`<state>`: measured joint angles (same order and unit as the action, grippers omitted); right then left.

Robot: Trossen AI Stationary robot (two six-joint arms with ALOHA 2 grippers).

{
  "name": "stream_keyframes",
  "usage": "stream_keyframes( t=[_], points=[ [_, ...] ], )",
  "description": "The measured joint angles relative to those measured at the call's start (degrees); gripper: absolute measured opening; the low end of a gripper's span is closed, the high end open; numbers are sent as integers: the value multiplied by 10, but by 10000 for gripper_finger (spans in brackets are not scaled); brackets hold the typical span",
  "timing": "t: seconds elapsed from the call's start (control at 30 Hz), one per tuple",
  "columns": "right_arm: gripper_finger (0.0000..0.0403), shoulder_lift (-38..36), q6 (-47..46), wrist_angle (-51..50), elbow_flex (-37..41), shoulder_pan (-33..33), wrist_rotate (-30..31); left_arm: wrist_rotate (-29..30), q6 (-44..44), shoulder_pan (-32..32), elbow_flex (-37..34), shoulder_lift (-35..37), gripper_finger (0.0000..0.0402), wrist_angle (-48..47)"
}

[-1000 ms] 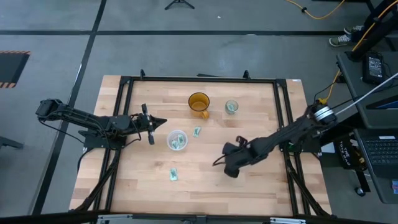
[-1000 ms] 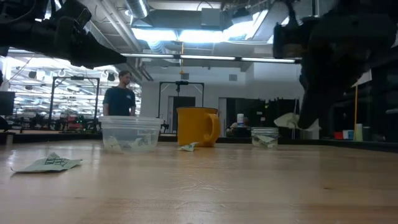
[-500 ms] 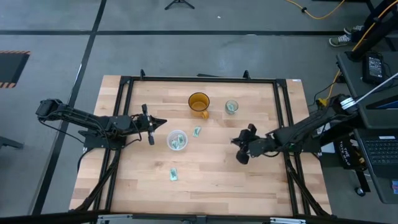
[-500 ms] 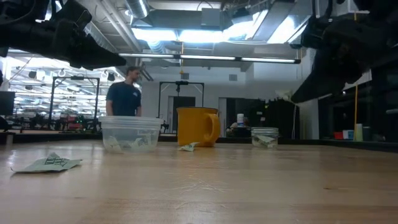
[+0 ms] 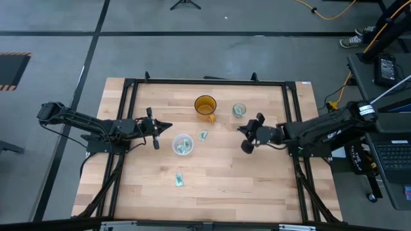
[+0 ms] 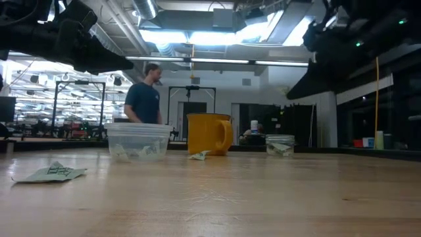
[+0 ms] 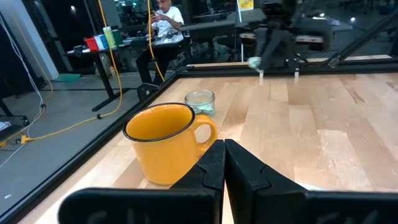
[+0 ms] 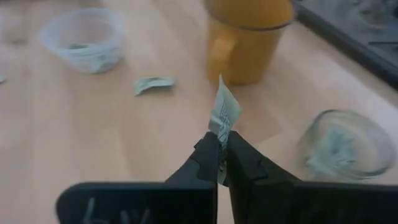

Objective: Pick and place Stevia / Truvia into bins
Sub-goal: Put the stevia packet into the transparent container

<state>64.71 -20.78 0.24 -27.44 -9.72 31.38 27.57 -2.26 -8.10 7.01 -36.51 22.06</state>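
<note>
My right gripper (image 5: 242, 131) hangs above the table, just near of the narrow glassy bin (image 5: 239, 110), shut on a pale green Stevia packet (image 8: 223, 114). The wider whitish bin (image 5: 183, 144) holds packets and stands mid-table. One loose packet (image 5: 203, 135) lies flat beside it, another (image 5: 179, 179) nearer the front edge. My left gripper (image 5: 168, 126) waits shut and empty, left of the wide bin, raised above the table. My right gripper pinches one end of the packet (image 8: 220, 134) between its two fingertips. The fingers slant downward from the table's right side. The rest of the packet sticks out past the fingertips, lifted clear of the table.
An amber-orange mug (image 5: 205, 106) stands at the far middle, left of the narrow bin. Black frame rails (image 5: 290, 109) run along the table's sides. Bare wood lies in front of the right gripper. A person (image 6: 145, 99) walks in the room behind.
My right gripper has carried the packet from the table's near middle toward the far edge, close to the narrow bin. It rose a little and tipped from pointing steeply down to a shallower slant. It stayed shut on the packet.
</note>
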Motion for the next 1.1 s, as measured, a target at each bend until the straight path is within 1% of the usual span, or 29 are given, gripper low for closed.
stream_keyframes(
  t=[0.07,0.1,0.23,0.3,0.43,0.57,0.67,0.8,0.9,1.1],
  points=[
    [8,0,16,3,0,24,-3,0,0,0,0,0,6,0],
    [8,0,23,6,0,36,-17,0,1,0,0,0,6,0],
    [8,0,70,45,0,90,-106,0,0,0,0,0,6,0],
    [8,0,95,60,0,115,-129,0,0,0,0,0,6,0],
    [8,0,122,75,0,164,-137,0,0,0,0,0,6,0],
    [8,0,121,74,0,206,-171,0,0,0,0,0,6,0],
    [8,0,121,75,0,226,-194,0,0,0,0,0,6,0],
    [8,0,123,69,-9,242,-196,0,0,0,0,0,6,0],
    [8,0,135,38,-33,248,-196,0,-4,0,0,0,6,0],
    [8,0,152,-62,-93,271,-196,0,-44,0,0,0,6,0]
  ],
)
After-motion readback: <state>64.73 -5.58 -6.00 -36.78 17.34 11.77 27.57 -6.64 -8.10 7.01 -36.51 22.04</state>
